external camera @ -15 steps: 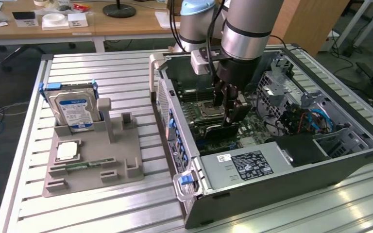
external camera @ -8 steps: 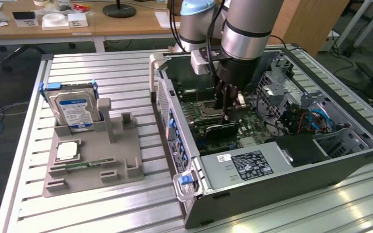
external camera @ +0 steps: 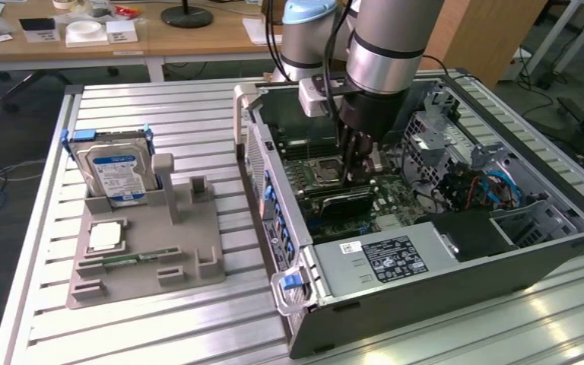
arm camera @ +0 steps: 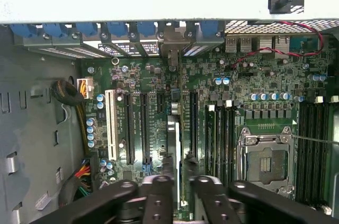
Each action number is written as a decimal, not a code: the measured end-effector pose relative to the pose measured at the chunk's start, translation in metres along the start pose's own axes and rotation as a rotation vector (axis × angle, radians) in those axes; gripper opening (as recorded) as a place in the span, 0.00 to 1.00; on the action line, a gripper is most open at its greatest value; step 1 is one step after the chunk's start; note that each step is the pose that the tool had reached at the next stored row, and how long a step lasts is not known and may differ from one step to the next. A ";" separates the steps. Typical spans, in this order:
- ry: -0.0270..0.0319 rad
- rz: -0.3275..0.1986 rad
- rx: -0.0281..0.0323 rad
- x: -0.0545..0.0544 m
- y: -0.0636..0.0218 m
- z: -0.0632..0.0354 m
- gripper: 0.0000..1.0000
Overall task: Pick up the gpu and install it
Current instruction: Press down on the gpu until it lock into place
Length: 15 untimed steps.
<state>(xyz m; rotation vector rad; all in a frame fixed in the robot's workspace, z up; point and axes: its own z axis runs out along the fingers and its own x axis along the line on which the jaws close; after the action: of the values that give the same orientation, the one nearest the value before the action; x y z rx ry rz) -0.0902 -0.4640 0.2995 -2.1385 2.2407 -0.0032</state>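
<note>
The gpu, a green card with a black cooler block, stands on edge on the motherboard inside the open computer case. My gripper reaches straight down into the case and sits right over the card's upper edge. In the wrist view the gpu appears edge-on as a thin strip running up from my gripper, between two black expansion slots. Whether the gripper touches the card I cannot tell.
On the exterior view's left, a grey parts tray holds a hard drive with a blue-white label, a processor and a thin memory stick. The processor socket and cable bundles lie close beside the gripper inside the case.
</note>
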 end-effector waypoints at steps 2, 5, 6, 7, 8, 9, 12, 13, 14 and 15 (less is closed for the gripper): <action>0.0000 0.000 0.0000 0.000 0.0000 0.0000 0.15; 0.0000 0.000 -0.0001 0.000 0.0000 0.0000 0.11; 0.0000 0.000 0.0000 0.000 0.0000 0.0000 0.11; 0.0000 0.000 0.0000 0.000 0.0000 0.0000 0.11; 0.0000 0.000 0.0000 0.000 0.0000 0.0000 0.11; 0.0000 0.000 -0.0001 0.000 0.0000 0.0000 0.11; 0.0001 0.000 -0.0001 -0.001 0.0000 -0.0001 0.11; 0.0001 0.000 -0.0001 -0.002 0.0001 0.0000 0.11; 0.0000 0.000 0.0000 -0.003 0.0003 0.0001 0.11; 0.0001 0.000 0.0000 -0.004 0.0005 0.0002 0.11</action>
<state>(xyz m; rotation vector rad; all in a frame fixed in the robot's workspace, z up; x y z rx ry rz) -0.0906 -0.4604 0.2995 -2.1386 2.2407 -0.0033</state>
